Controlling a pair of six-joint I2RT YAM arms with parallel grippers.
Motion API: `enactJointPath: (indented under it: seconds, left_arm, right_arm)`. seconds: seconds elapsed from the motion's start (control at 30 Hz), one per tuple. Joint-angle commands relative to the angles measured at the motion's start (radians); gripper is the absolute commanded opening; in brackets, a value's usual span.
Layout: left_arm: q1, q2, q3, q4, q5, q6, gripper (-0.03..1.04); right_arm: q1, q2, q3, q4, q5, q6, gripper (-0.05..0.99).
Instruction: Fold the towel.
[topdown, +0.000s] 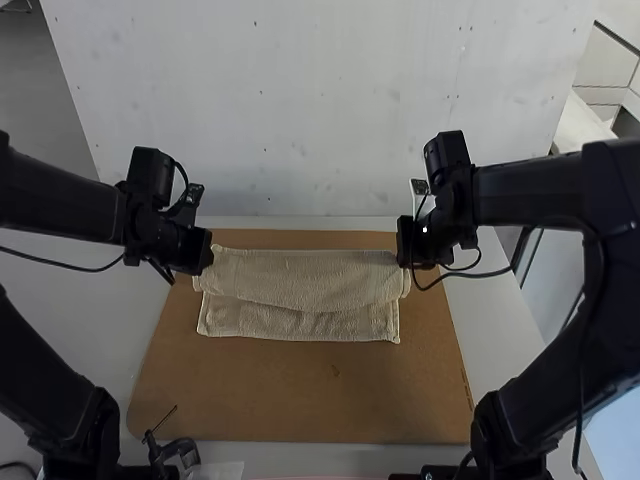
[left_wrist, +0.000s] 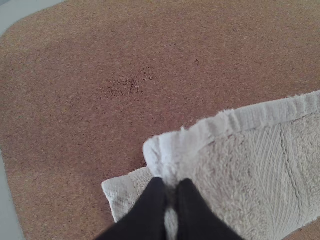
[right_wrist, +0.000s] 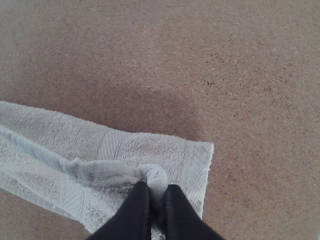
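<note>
Beige terry cloth: a towel (topdown: 310, 275) lies doubled over on a brown board (topdown: 300, 400), itself on a pale table (topdown: 480, 310). A strip of the lower layer shows on the side nearer the high camera, beyond the upper layer's curved edge. The left gripper (topdown: 203, 262) pinches a hemmed corner at the towel's left end; the right gripper (topdown: 406, 262) pinches one at the right end. Both have their black fingers closed on fabric (the wrist views show this closely).
</note>
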Motion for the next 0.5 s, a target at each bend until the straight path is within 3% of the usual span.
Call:
enactJointPath:
  seconds: [0.0,0.13,0.47]
  left_arm:
    - [-0.018,-0.047,-0.026,-0.001,0.009,0.012,0.01]
    - [-0.03,-0.046,-0.046,-0.001,0.009,0.009,0.01]
    - [-0.015,0.078,-0.048,0.039,0.009,0.007,0.01]
  right_arm:
    - [0.018,-0.061,-0.038,-0.005,-0.005,0.009,0.01]
    - [0.036,-0.048,-0.092,0.023,0.033,0.006,0.01]
    - [0.039,0.074,-0.115,0.11,0.052,-0.002,0.01]
